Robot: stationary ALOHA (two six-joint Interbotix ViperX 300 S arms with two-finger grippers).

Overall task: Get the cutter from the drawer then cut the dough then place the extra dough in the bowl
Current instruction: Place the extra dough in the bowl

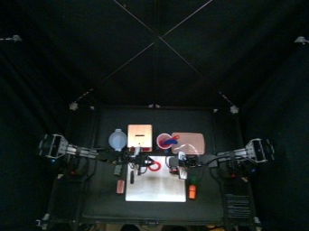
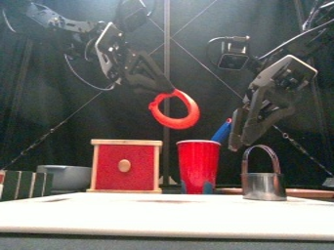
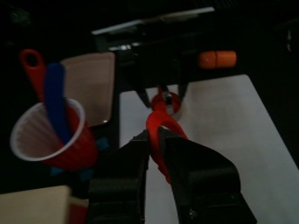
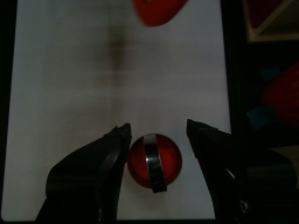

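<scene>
Dangling from the left gripper (image 3: 156, 144), whose jaws are pinching it tight, the dough ring (image 2: 159, 112) is hanging in the air above the board (image 2: 131, 215). The right gripper (image 4: 158, 129) is hovering, jaws spread wide and empty, over the cutter (image 2: 265, 186), which is standing on the board around a red disc (image 4: 170, 163).

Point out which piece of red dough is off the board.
The dough ring, hanging in the air from the left gripper. The dough disc lies inside the metal cutter on the white cutting board.
</scene>
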